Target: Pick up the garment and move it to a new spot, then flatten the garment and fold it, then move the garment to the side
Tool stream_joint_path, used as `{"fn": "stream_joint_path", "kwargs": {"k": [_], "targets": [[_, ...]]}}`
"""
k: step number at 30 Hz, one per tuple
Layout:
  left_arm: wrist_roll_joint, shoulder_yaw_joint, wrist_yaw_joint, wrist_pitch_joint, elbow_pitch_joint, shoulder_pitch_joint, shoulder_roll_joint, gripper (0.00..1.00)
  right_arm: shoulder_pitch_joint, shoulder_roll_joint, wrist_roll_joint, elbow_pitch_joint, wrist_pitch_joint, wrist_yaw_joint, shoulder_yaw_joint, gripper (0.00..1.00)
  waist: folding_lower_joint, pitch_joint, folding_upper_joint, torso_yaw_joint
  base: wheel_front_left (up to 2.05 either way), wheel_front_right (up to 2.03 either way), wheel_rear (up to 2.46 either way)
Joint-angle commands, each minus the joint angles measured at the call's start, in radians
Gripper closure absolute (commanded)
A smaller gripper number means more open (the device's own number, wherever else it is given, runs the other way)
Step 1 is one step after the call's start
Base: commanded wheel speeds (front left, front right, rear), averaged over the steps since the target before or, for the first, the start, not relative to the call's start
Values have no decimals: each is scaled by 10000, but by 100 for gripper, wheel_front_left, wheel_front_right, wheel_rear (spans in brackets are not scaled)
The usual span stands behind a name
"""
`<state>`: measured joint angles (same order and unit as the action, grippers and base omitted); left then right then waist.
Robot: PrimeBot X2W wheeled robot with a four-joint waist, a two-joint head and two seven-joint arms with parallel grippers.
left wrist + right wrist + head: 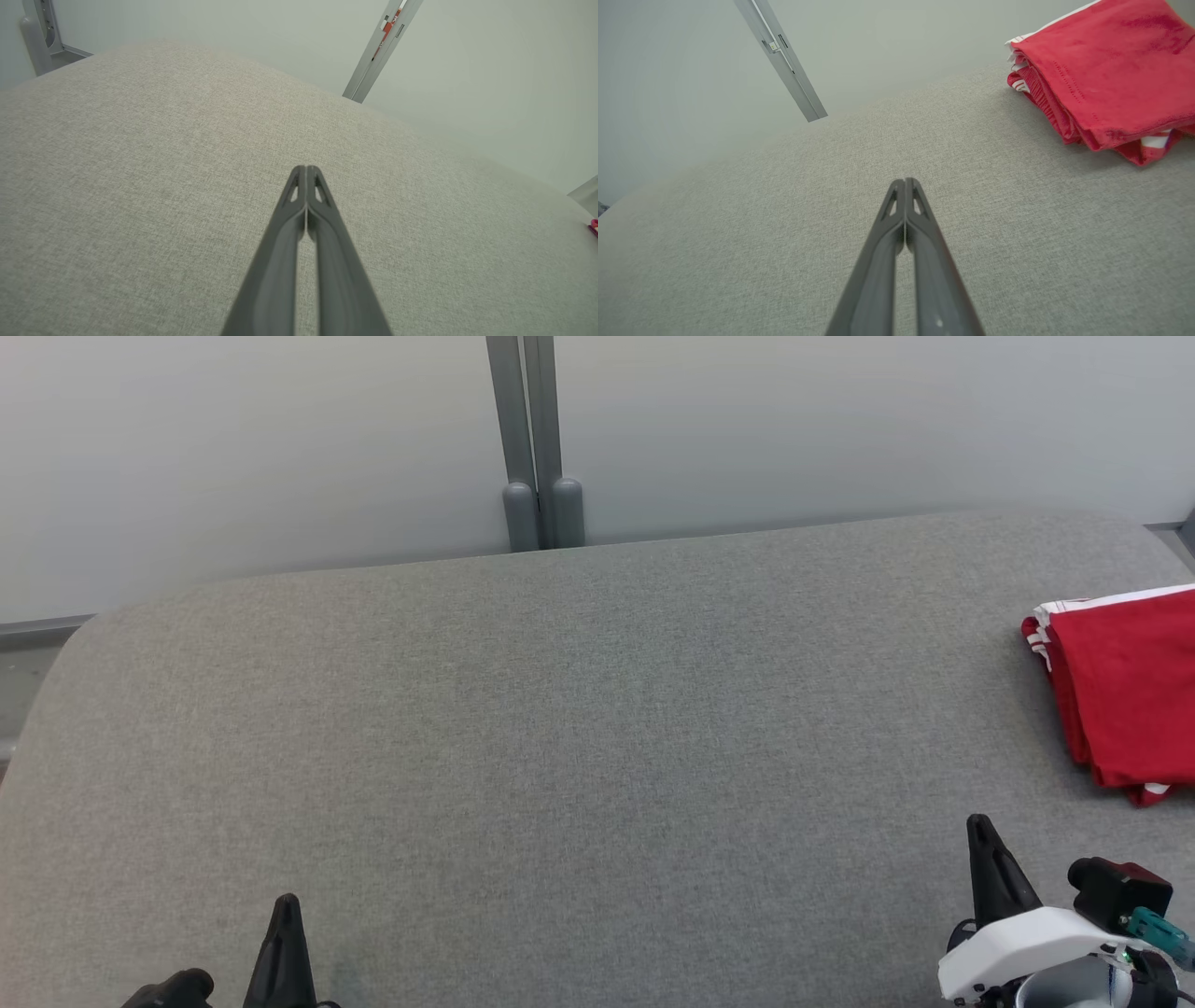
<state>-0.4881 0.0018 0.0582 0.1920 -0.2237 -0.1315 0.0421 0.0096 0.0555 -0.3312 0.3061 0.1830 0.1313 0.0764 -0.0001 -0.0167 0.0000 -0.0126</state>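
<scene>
The garment (1125,695) is red with white trim and lies folded in a neat stack at the right edge of the grey fabric surface (560,737); it fills the upper right of the right wrist view (1106,70). My right gripper (980,823) is shut and empty at the lower right, well short of the garment, its tips pressed together (904,181). At the lower left my left gripper (287,902) is also shut with nothing in it (306,168), hovering over bare fabric far from the garment.
A pale wall runs behind the surface, with a grey double post (534,448) at its middle. The surface's rounded far corners fall off at the back left and back right. A small pink object (594,227) peeks in at the left wrist view's right edge.
</scene>
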Motion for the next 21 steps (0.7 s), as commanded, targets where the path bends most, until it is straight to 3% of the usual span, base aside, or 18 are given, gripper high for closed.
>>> {"fn": "stream_joint_path", "kwargs": {"k": [1,21], "targets": [[-410,88,74,-99,127,325,34,100,-299,46,-491,-209,-84,-1,31,100,1,3,0,2,0,0,0],[-3334,371,256,-895,47,912,55,100,-554,25,-3821,-351,-848,-2,113,100,1,39,0,25,0,0,0]]}}
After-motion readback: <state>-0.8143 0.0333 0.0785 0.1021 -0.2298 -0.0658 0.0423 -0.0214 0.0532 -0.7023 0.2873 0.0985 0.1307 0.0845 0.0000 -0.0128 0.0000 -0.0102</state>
